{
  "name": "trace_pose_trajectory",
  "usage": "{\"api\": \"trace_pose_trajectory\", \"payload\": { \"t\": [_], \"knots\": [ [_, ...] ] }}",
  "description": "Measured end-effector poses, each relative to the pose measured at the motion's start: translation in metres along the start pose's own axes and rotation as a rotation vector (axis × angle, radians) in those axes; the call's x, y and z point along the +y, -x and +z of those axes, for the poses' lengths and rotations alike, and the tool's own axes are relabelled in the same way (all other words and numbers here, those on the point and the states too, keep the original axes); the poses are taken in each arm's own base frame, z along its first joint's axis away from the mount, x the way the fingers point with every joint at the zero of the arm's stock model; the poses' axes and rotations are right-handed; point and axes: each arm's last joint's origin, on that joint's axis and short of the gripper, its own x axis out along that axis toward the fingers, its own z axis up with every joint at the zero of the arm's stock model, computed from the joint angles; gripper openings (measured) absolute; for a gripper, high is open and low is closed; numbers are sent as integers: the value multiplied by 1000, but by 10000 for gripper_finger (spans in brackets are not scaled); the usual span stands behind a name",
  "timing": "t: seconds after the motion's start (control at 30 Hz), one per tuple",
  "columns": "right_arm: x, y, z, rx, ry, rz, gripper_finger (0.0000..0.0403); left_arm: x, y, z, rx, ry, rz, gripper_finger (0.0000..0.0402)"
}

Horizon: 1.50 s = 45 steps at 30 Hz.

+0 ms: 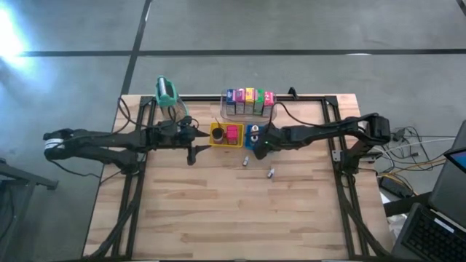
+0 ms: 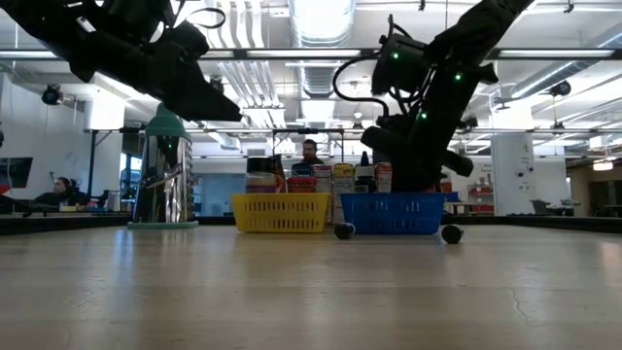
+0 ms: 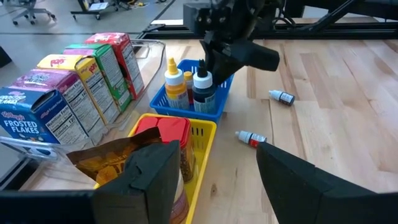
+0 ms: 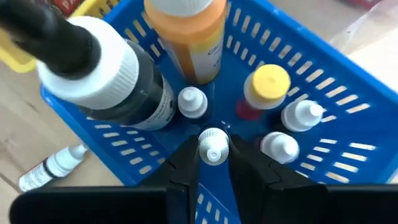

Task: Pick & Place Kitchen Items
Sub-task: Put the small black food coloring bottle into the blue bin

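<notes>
My right gripper [image 4: 214,163] reaches down into the blue tray [image 4: 323,93], shut on a small white-capped bottle [image 4: 214,147]. Around it in the tray stand a dark bottle [image 4: 118,81], an orange bottle [image 4: 193,37], a yellow-capped one [image 4: 267,87] and small white-capped ones. My left gripper [image 3: 214,171] hangs open just left of the yellow tray [image 1: 216,143], with nothing between its fingers. In that tray lie an orange pouch [image 3: 112,155] and red-lidded jars. Colourful cartons [image 1: 249,97] stand in a clear bin at the far edge. My right gripper pinches the small bottle's capped top end [image 4: 214,152] between its two fingertips. The fingers come from above, slanting down into the blue tray. The cap points up toward the wrist. The bottle's lower part is hidden below the cap and fingers, so I cannot tell whether it rests on the tray.
Two small bottles [image 1: 246,161] [image 1: 271,173] lie loose on the wood just near of the trays. A tall container with a teal top [image 1: 166,90] stands at the far left. The near half of the table [image 1: 233,218] is bare wood. People sit in the room beyond.
</notes>
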Motion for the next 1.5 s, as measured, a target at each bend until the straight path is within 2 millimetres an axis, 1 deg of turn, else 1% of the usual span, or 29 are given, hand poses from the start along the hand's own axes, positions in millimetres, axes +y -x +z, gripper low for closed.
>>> {"api": "trace_pose_trajectory", "payload": {
  "t": [0.4,0.7,0.87,1.0,1.33,1.5],
  "knots": [
    [-3,-2,4,7,-8,4,86,0,0,0,0,1,1,218],
    [-5,-3,6,34,0,27,71,0,0,0,0,2,1,218],
    [-5,-3,6,41,-1,33,89,0,0,0,0,3,1,218],
    [-7,-4,7,42,-9,33,95,0,0,0,0,8,1,218],
    [-10,-5,9,49,-19,34,75,0,0,0,3,8,1,218],
    [-10,-2,10,59,-19,58,82,0,0,-1,9,8,0,218]
  ]
}}
